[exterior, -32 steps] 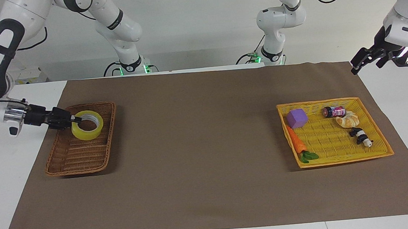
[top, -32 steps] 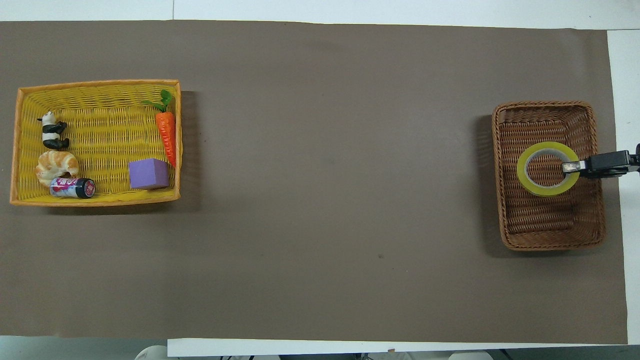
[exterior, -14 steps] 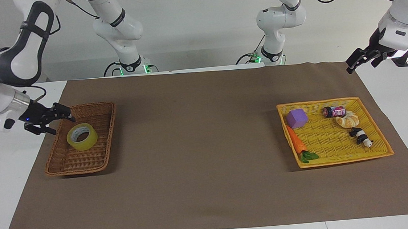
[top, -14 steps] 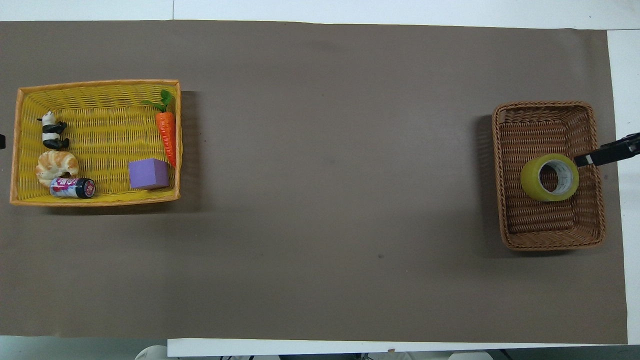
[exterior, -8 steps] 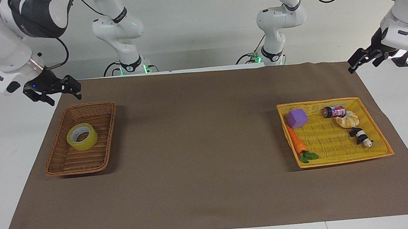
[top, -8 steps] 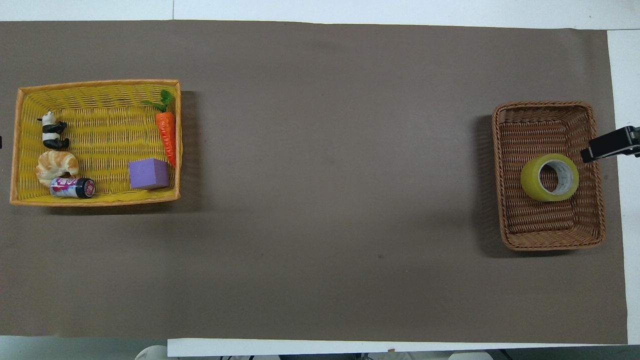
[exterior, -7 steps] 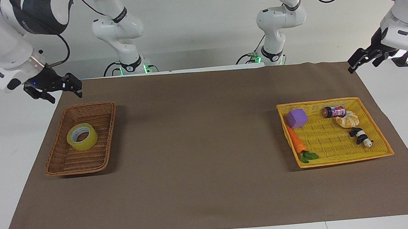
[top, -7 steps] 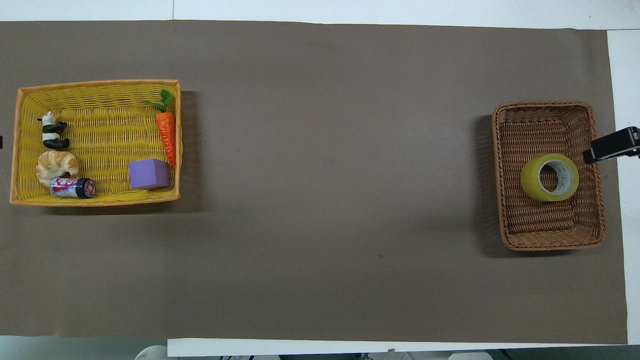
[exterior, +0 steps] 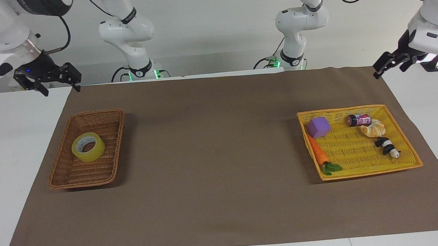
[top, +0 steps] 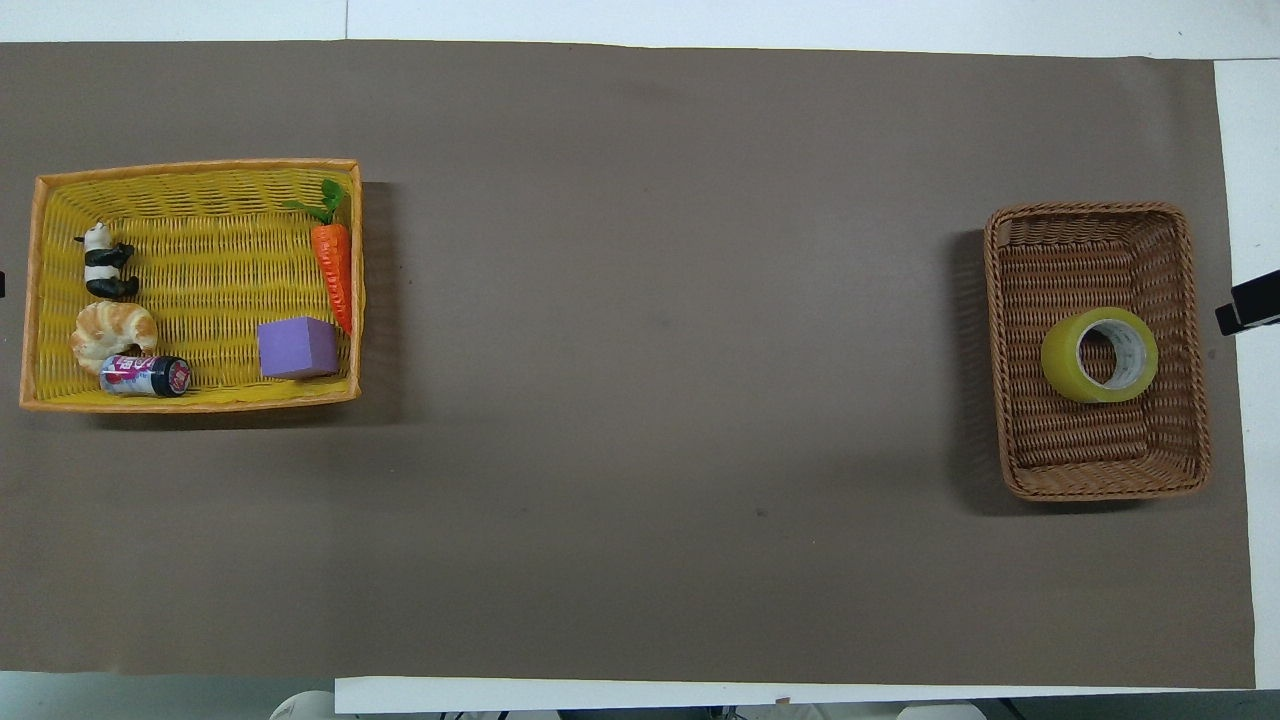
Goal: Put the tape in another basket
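The right tool (exterior: 59,86) is up in the air at the right arm's end of the bench (exterior: 6,155), over the white surface just beside the corner of the brown mat (exterior: 221,158). Its two fingers stand wide apart and hold nothing. In the overhead view only its dark tip (top: 1250,303) shows at the edge. The left tool (exterior: 389,64) hangs over the white surface at the left arm's end, beside the other near corner of the mat. Its fingers stand wide apart too, and this arm waits.

Farther from the robots, two baskets lie on the mat, well apart, one toward each end. Toward the right arm's end is the brown basket (exterior: 83,184) (top: 1100,492), with its long side running away from the robots. The tape (exterior: 88,147) (top: 1099,354) lies inside it, about the middle of its length (a little tilted, the hole facing mostly up). Nothing touches the tape.

Toward the left arm's end is the yellow basket (exterior: 367,172) (top: 190,401). In it, nearest to the robots, are a small can (exterior: 358,120) on its side and a purple cube (exterior: 318,127). A croissant (exterior: 374,128) lies just beside the can, then comes a panda figure (exterior: 387,147). A toy carrot (exterior: 318,153) lies along the side wall next to the cube, with its green leaves at the end farthest from the robots.
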Motion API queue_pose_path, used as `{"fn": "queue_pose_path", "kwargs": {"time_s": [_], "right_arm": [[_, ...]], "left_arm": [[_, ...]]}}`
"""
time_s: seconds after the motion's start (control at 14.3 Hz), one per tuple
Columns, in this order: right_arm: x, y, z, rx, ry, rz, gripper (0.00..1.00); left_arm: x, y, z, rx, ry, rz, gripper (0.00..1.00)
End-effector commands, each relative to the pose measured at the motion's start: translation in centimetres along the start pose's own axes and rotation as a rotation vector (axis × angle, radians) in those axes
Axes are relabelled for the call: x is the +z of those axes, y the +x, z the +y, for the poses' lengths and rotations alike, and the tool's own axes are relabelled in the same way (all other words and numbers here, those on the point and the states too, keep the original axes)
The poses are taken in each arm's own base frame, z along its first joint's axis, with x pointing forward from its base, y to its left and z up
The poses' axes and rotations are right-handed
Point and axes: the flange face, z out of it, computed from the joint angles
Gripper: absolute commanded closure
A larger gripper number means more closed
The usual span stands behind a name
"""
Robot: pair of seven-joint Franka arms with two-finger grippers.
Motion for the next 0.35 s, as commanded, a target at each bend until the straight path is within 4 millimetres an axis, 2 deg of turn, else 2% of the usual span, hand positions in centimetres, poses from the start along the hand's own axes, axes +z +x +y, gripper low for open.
{"fn": "queue_pose_path", "kwargs": {"time_s": [0.0,0.28], "right_arm": [[-0.69,-1.6,-0.52,0.026,-0.021,0.004,0.0],[-0.73,-1.43,-0.08,0.039,-0.023,0.006,0.0]], "left_arm": [[0.13,-0.37,-0.21,-0.007,0.005,-0.002,0.0],[0.35,-0.8,-0.15,-0.007,0.005,-0.025,0.0]]}}
